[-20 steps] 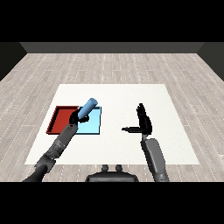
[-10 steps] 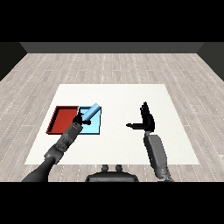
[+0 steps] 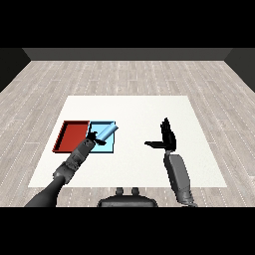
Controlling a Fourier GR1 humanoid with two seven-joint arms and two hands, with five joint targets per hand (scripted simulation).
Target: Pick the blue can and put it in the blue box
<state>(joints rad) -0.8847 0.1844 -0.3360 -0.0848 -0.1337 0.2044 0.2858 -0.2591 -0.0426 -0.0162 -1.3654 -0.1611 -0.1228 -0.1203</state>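
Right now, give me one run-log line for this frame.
left hand: open, just let go of blue can at blue tray | right hand: open, idle | red tray: no can inside

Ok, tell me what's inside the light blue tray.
The blue can lies tilted over the light blue tray, the left hand open beside its lower end. Whether the can touches the tray floor cannot be seen. The hand and can cover part of the floor.
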